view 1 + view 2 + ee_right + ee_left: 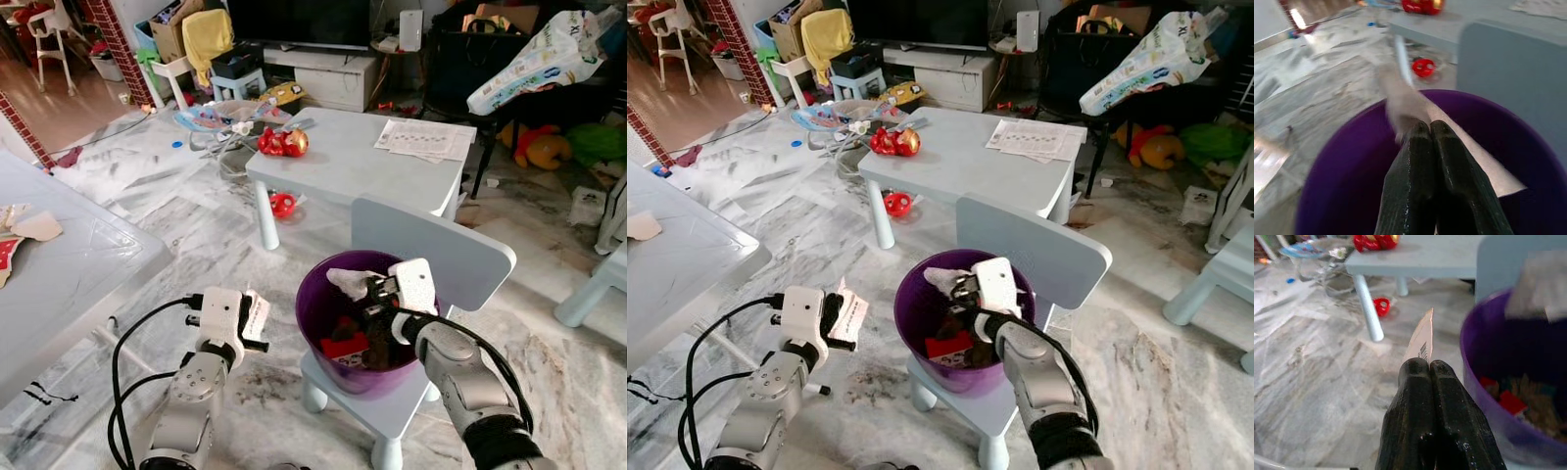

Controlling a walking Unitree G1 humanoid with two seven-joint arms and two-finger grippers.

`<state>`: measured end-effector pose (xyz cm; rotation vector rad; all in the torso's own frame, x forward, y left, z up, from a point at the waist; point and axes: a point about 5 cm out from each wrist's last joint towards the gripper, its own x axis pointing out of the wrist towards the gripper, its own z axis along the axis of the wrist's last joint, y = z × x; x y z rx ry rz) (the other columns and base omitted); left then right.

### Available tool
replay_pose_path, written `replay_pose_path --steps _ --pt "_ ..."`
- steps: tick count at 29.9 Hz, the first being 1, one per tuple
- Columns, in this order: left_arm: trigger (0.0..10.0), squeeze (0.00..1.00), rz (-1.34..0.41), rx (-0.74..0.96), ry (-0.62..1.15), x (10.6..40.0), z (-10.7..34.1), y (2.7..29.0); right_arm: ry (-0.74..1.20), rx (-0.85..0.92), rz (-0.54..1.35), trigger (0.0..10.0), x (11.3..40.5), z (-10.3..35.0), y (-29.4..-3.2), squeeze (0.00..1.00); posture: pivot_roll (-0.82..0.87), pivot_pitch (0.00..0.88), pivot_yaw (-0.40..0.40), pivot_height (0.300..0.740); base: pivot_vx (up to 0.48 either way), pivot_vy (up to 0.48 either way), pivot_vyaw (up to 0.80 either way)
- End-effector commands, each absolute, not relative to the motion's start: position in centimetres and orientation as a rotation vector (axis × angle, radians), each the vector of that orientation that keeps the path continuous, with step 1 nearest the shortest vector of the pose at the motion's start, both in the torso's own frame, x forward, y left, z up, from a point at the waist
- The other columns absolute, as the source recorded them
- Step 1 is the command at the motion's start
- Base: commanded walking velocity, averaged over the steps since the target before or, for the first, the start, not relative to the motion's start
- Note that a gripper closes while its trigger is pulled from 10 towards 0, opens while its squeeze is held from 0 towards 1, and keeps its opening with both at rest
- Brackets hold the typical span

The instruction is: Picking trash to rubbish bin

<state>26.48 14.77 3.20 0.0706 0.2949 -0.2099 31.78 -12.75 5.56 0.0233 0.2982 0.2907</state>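
Right gripper point(370, 287) is sitting over the purple bin point(315, 311) at centre-bottom of the head view, fingers pressed together and pinching a crumpled white tissue point(348, 281) above the bin's far rim. The wrist view is showing the same: black fingers point(1410, 181) closed on the blurred white tissue point(1400, 105), purple bin wall point(1342, 166) all around. Red and brown trash point(345, 348) is lying in the bin bottom. The bin is standing on a small pale blue chair point(431, 250).

Left gripper point(257, 318) is hanging just left of the bin at lower centre-left, outside the rim, fingers closed on a small paper tag with a barcode point(1421, 339).

Pale blue kids' table point(362, 162) is sitting in upper centre, red wrapper point(282, 143) on its left edge, printed sheet point(423, 139) on its right
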Motion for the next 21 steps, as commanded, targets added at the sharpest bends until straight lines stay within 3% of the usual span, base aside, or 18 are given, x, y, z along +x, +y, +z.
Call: replay_pose_path --steps 1,6,7,18,21 --pt "10.0 0.00 -0.217 0.097 0.284 26.4 3.5 15.3 0.308 0.052 0.278 10.0 32.1 5.4 -12.7 0.00 0.00 0.063 0.153 0.740 0.000 0.000 0.00" --pt "10.0 0.00 -0.223 0.106 0.296 26.1 3.3 15.6 0.345 0.137 0.276 10.0 32.9 5.1 -12.9 0.00 0.01 0.070 0.156 0.740 0.000 0.000 0.00" --pt "10.0 0.00 -0.223 0.107 0.297 26.1 3.3 15.6 0.358 0.133 0.270 10.0 33.0 4.9 -13.0 1.00 0.02 0.071 0.155 0.740 0.000 0.000 0.00" --pt "10.0 0.00 -0.224 0.105 0.308 25.9 3.1 15.3 0.406 0.169 0.222 10.0 33.3 4.2 -13.3 1.00 0.02 0.077 0.153 0.740 0.000 0.000 0.00" --pt "10.0 0.00 -0.228 0.107 0.311 26.0 3.1 15.3 0.466 0.242 0.309 10.0 32.5 3.3 -11.7 1.00 0.02 0.078 0.155 0.740 0.000 0.000 0.00"
